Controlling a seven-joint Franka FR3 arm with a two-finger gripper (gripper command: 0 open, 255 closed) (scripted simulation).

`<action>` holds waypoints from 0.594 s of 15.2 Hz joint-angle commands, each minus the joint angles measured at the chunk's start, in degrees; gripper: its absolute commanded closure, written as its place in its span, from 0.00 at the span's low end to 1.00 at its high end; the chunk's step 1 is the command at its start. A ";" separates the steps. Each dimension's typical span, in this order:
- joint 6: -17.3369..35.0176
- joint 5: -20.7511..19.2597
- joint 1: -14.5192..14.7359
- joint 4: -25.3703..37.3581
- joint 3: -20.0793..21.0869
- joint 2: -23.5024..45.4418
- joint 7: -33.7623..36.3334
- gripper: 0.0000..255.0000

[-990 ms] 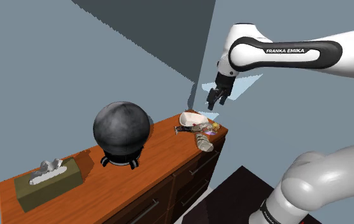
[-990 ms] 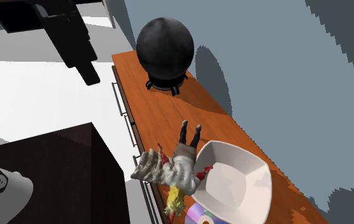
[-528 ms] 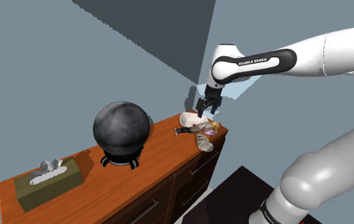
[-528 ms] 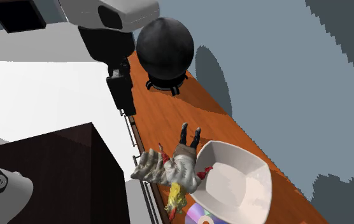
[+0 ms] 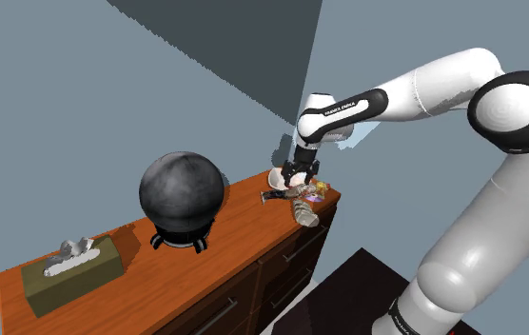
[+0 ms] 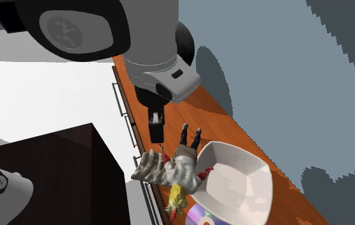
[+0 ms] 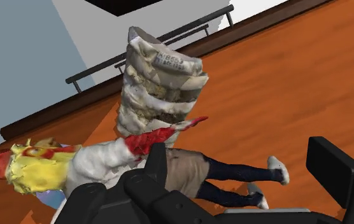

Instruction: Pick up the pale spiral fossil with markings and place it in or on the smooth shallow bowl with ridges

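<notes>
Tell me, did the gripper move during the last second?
Yes. In the shoulder view the gripper came down and leftward, toward the items by the white bowl on the dresser.

The setting looked like a furnished room in a home. A long reddish-brown wooden dresser with dark bar-handled drawers stood against plain blue-grey walls. On its top sat an olive-green tissue box and a dark grey ball-shaped ornament on a small black stand.
</notes>
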 commanded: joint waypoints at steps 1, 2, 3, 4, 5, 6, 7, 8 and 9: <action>1.85 1.27 -0.48 1.78 -0.54 4.33 0.49 0.00; 2.75 1.96 -0.69 2.61 -0.72 6.43 0.74 0.00; 3.61 2.68 -0.91 3.50 -0.90 8.53 0.97 0.00; 4.41 3.44 -1.15 4.44 -1.05 10.64 1.17 0.00; 4.57 3.59 -1.21 4.63 -1.06 11.06 1.21 0.00; 5.29 3.70 -1.19 4.35 -1.02 11.51 1.15 0.00; 6.02 3.81 -1.16 4.08 -0.97 11.96 1.08 0.00; 6.74 3.92 -1.14 3.83 -0.92 12.43 1.01 0.00; 7.46 4.03 -1.11 3.58 -0.87 12.91 0.93 0.00</action>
